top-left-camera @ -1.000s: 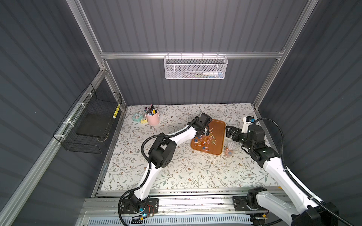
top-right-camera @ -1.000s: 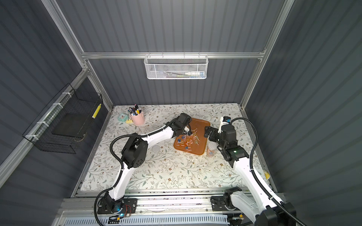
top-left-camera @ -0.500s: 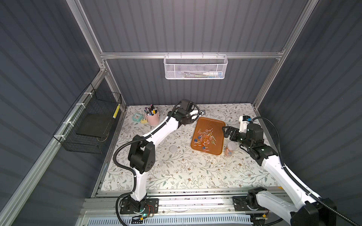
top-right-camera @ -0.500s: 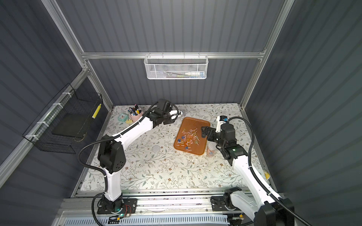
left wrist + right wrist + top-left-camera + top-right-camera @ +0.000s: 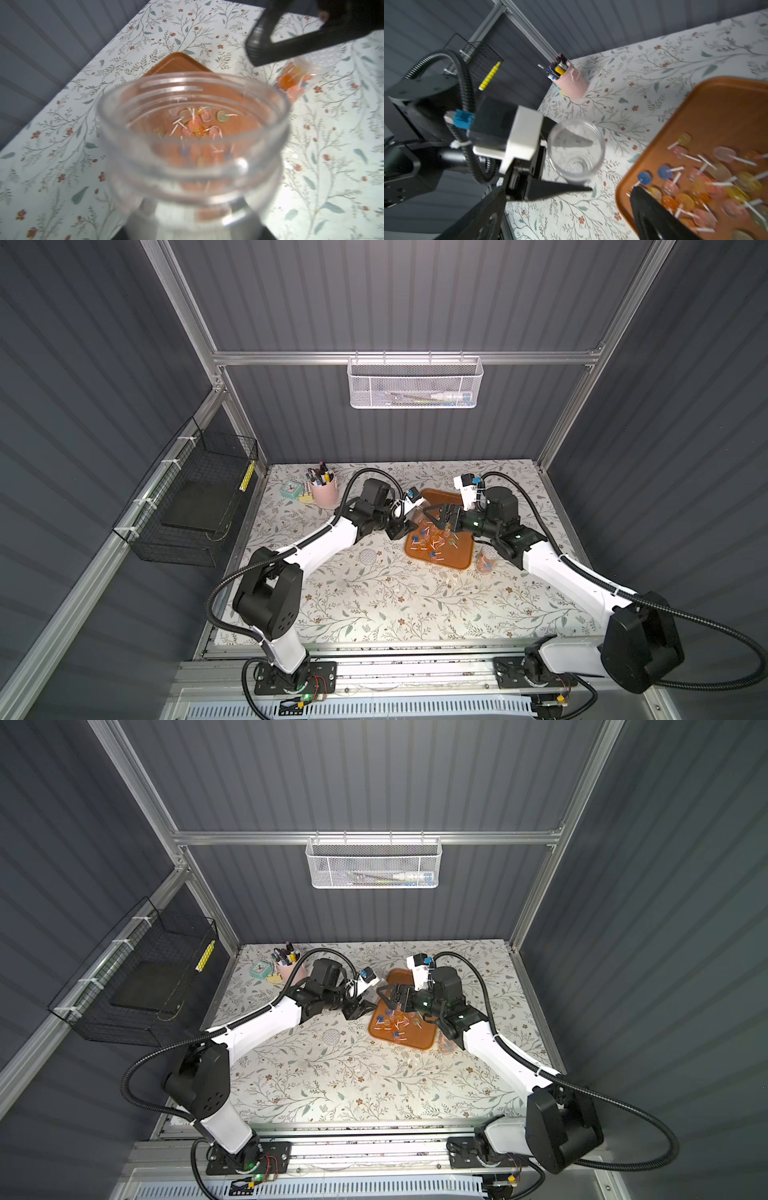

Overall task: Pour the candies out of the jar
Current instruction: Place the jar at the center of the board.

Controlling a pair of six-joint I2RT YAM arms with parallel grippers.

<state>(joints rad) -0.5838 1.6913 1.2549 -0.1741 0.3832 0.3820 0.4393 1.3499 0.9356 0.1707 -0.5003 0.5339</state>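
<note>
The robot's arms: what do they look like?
The left arm and right arm are white with bulky black joints. A ribbed black hose runs along each. Black tapering fingers; a white camera block with blue plug at each wrist.

Pink pen cup (image 5: 326,497) beside a teal clock (image 5: 291,489); white mesh basket (image 5: 415,377) on the back rail.

Robot test cell of laboratory type; grey ribbed wall panels (image 5: 395,294) on aluminium framing (image 5: 407,357); robot arms (image 5: 328,539) bolted to a front rail (image 5: 415,668), wiring exposed; floral-covered table (image 5: 374,605); pink pen cup (image 5: 325,493) and small clock (image 5: 291,489) just outboard of the left gripper (image 5: 409,516); white mesh basket (image 5: 415,383) high beyond it; black wire basket (image 5: 187,506) farther outboard.
</note>
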